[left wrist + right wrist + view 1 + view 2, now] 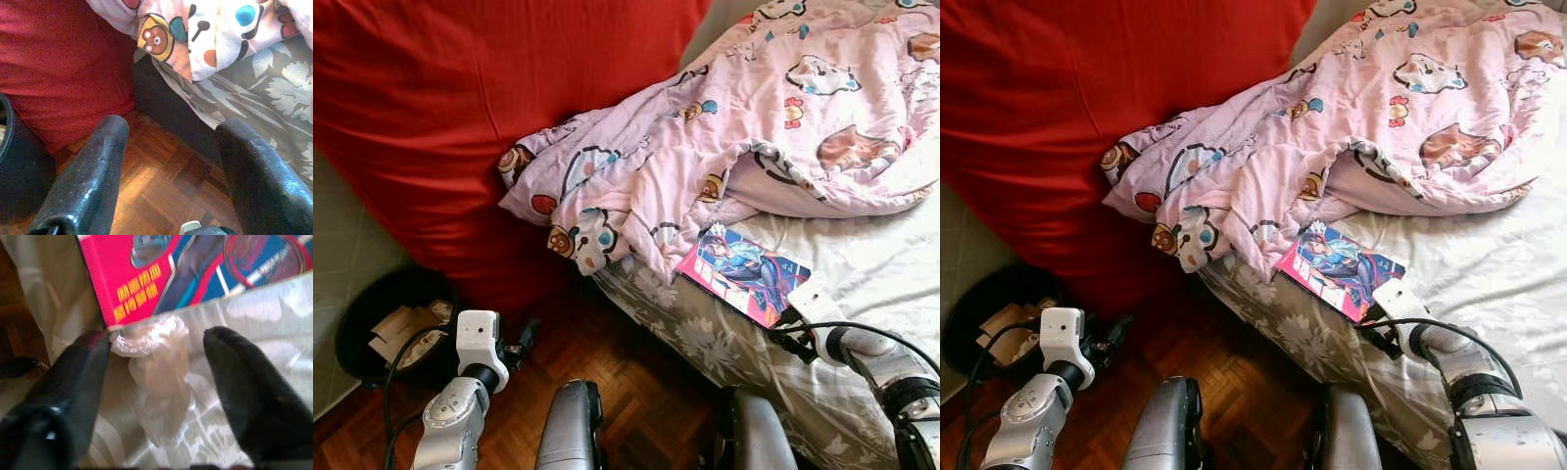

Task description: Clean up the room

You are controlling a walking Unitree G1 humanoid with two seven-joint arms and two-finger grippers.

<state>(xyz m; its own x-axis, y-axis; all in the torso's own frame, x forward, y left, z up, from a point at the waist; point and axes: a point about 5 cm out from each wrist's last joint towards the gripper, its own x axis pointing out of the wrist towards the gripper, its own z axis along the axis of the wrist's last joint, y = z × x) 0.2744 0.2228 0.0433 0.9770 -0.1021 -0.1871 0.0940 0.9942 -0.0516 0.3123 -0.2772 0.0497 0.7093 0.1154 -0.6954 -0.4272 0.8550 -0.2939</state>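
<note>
Right wrist view puts us right at the action: the right gripper (156, 350) has its two black fingers (73, 377) spread apart on the bed, and between them lies a crumpled scrap of clear plastic wrap (156, 367), not clamped. Just beyond the wrap sits the pink and blue book (195, 274), its lower edge touching the crumpled film.

From the head, that book (744, 272) lies flat on the pale sheet (871, 264) near the mattress edge, with the right arm reaching in from below it. Over on the other side, the left gripper (171, 161) is released too, fingers wide, hovering over the parquet floor (597, 352) beside the grey floral bed side (705, 338). Just left of that arm, a black bin (386, 318) stands on the floor with cardboard scraps inside.

Farther back, a pink cartoon-print blanket (754, 137) is bunched across the bed, one corner drooping over the edge just above the book. Behind it all, a big red cushion (480, 108) rests against the bed.
</note>
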